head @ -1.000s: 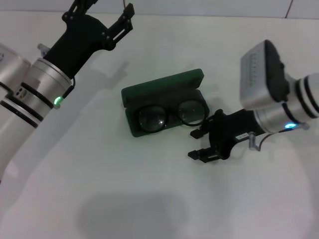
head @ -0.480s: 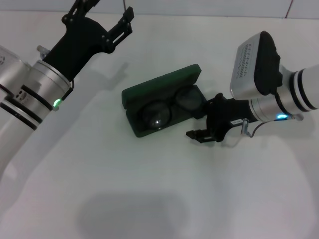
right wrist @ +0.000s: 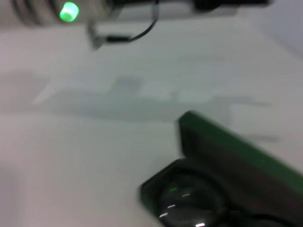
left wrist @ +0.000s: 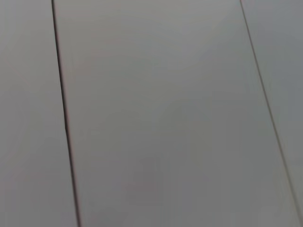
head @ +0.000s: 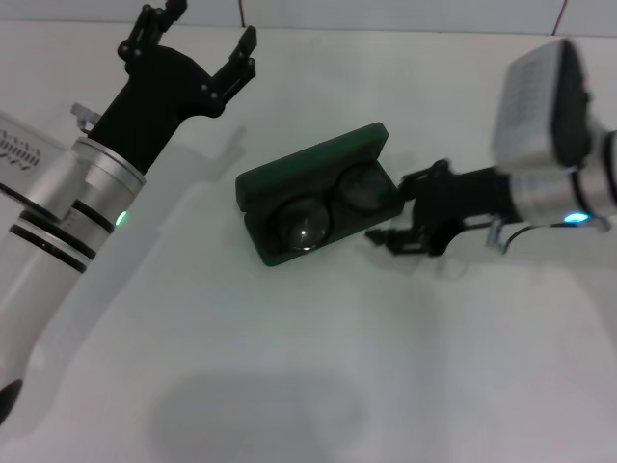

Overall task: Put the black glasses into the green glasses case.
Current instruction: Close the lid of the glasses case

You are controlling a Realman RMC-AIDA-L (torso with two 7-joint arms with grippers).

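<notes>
Green glasses case (head: 313,193) lies open mid-table (head: 289,386), long axis running from 8 to 2 o'clock, lid tilted up on the far side. Black glasses (head: 328,207) lie inside along that axis, lenses up. Right gripper (head: 400,220) spread, beside the case's 3 o'clock end; left gripper (head: 202,43) spread, raised at 11 o'clock, well apart.

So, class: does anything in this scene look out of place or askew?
Nothing stands out. The black glasses lie inside the open green glasses case; the right gripper is beside it, and the left gripper is raised far off.
</notes>
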